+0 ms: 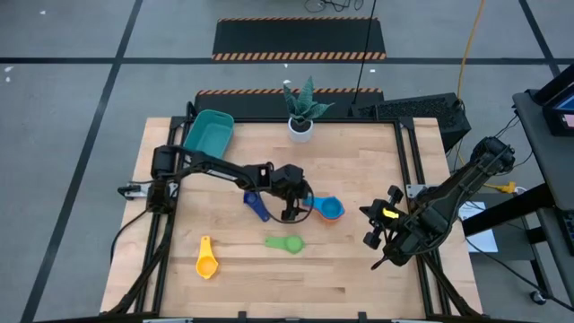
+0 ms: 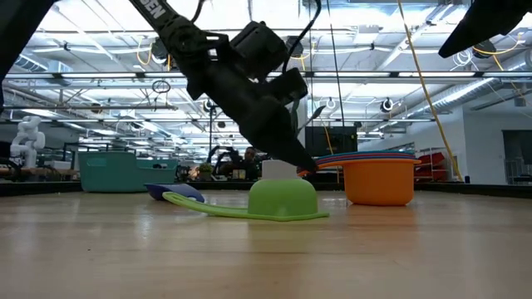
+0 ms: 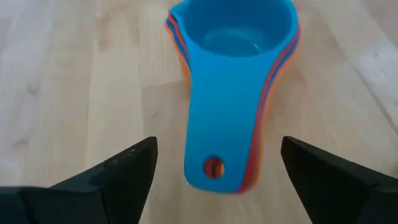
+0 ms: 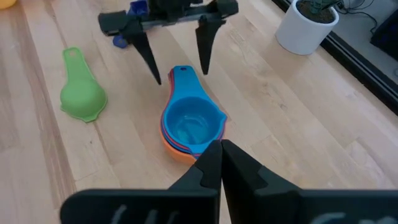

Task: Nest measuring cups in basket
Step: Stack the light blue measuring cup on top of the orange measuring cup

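We judge the job roughly half done: a nested stack of cups point(image 1: 330, 209) sits on the wooden surface point(image 1: 359, 269) with a light blue cup on top and red and orange rims showing beneath it, though we cannot count the layers exactly. The stack is not in the teal basket point(image 1: 208, 133), which lies well apart at the far left corner, and we cannot see anything inside it. Loose cups remain: the green cup point(image 1: 286, 243) bowl-down near the middle, the yellow cup point(image 1: 206, 261) toward the near left, and the dark blue cup point(image 1: 258, 206) just beside the left arm's wrist. Our left gripper point(image 1: 299, 212) hovers over the stack's handle with its jaws spread wide, one on either side of the handle and gripping nothing. Our right gripper point(image 1: 375, 240) waits near the right edge, jaws pressed together and empty. The stack's top cup point(image 3: 233, 74) is smooth, glossy plastic, with a round bowl, a flat tapering handle and a hanging hole near its end. Gathering the loose cups and moving everything into the basket is left.
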You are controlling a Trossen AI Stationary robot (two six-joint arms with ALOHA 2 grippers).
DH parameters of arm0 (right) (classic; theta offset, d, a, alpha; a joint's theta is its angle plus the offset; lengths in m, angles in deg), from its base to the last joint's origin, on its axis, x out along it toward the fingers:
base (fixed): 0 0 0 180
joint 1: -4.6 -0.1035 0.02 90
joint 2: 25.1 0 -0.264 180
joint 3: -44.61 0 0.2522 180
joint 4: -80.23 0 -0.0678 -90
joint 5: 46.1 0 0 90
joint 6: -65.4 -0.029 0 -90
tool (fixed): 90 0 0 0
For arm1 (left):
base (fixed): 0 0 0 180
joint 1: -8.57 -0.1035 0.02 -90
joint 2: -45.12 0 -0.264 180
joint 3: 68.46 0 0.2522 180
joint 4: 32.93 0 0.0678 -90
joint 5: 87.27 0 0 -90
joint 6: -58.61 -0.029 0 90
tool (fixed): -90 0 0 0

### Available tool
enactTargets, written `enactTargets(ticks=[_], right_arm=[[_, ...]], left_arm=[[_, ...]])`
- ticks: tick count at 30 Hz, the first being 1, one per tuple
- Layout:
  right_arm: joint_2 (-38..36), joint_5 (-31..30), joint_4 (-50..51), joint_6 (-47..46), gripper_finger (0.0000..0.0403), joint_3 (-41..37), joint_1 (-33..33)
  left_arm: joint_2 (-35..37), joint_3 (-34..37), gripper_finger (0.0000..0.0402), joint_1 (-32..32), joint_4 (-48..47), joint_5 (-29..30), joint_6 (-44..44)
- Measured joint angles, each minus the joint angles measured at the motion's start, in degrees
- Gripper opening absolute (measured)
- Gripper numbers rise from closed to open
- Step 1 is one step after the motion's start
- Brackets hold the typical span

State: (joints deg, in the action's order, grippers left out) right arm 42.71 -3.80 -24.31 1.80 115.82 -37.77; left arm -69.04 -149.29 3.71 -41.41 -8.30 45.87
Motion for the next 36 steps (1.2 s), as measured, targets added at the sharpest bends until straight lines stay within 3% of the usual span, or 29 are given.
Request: enactTargets(ticks=[11, 24, 31, 36], right_arm=[[0.00, 3.10, -0.23, 0.23, 0.0000, 0.00, 0.00], [0.00, 3.04, -0.21, 0.22, 0.0000, 0.00, -0.04], [0.00, 2.95, -0.21, 0.22, 0.0000, 0.00, -0.04], [0.00, 2.93, -0.21, 0.20, 0.0000, 0.00, -0.07]], left_arm=[[-2.58, 0.04, 0.0273, 2.06, 3.53, 5.51, 2.84], [-2.63, 0.04, 0.0172, 3.54, 5.29, 5.64, 5.68], [-2.57, 0.04, 0.0178, 5.33, 5.25, 7.53, 8.49], [-1.03, 0.04, 0.0228, 7.81, 3.59, 17.80, 8.58]])
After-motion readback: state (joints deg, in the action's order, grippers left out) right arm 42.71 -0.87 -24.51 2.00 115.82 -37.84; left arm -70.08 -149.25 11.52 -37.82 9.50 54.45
